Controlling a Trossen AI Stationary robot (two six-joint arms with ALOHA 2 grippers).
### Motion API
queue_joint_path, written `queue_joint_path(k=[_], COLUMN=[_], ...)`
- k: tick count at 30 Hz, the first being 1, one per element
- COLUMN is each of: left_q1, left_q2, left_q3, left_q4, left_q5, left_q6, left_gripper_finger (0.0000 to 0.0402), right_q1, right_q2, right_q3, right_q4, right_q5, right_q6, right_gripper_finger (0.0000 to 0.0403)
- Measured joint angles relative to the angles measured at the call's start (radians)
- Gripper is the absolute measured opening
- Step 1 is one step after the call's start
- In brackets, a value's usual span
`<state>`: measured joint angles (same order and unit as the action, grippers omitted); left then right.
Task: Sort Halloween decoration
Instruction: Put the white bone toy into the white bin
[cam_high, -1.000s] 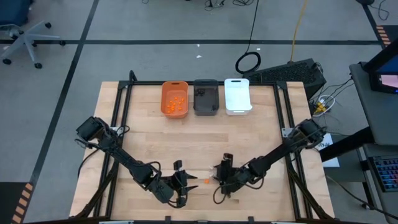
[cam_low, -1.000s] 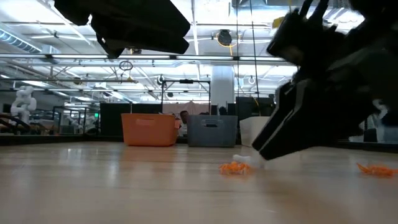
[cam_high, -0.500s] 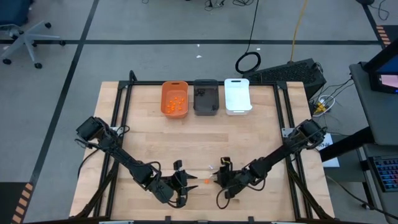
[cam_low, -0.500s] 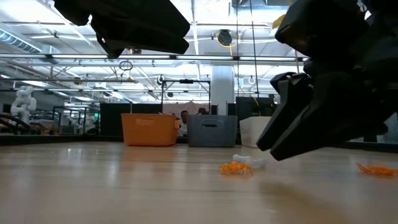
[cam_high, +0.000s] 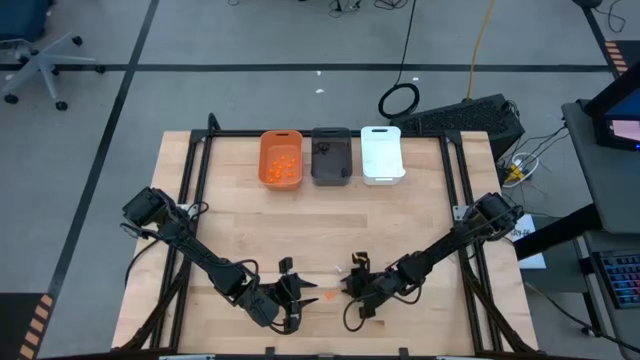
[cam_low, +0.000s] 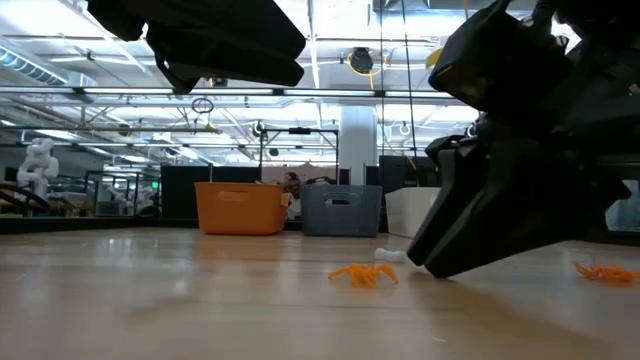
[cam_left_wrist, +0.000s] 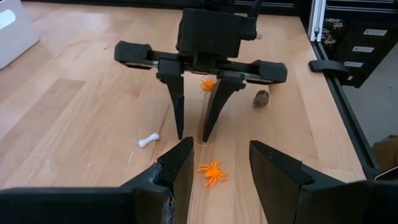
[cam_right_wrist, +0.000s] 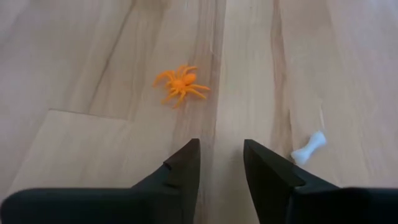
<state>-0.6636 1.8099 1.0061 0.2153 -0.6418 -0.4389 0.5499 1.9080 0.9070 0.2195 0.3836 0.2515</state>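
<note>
Orange spider (cam_high: 331, 292) lies on the bench (cam_high: 230, 215) in the lower middle of the high view, between the two grippers. Right gripper (cam_left_wrist: 193, 134) stands just beside it, empty, fingers part-open with a narrow gap. Left gripper (cam_left_wrist: 221, 165) is equally near, open, empty. Small white bone (cam_left_wrist: 148, 140) lies just beside the right gripper.

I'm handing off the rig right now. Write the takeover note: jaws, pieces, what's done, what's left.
Right gripper: jaws narrowly apart, empty, tips down at the table.
Left gripper: jaws apart, empty, facing it.
Loose on the near table: orange spider between the grippers, white bone, second orange spider, dark lump.
Done: orange pieces in the orange bin.
Left: sort those four.
</note>
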Motion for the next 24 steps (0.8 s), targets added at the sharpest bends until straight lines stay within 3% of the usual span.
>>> queue_joint_path(k=[6, 12, 24], left_q1=[0.000, -0.009, -0.091], left_q2=[0.000, -0.001, -0.001], left_q3=[0.000, 0.000, 0.000], left_q4=[-0.027, -0.126, -0.163], left_q5=[0.000, 0.003, -0.032], left_q6=[-0.001, -0.078, -0.106], left_gripper_finger=[0.0155, 0.0155, 0.0155], right_q1=[0.000, 0.007, -0.022], right_q2=[0.000, -0.013, 0.055], right_q3=[-0.002, -0.002, -0.001], right_q4=[0.043, 0.058, 0.061], right_q5=[0.012, 0.211, 0.221], right_q6=[0.022, 0.046, 0.177], right_gripper_finger=[0.0095, 0.0111, 0.0154])
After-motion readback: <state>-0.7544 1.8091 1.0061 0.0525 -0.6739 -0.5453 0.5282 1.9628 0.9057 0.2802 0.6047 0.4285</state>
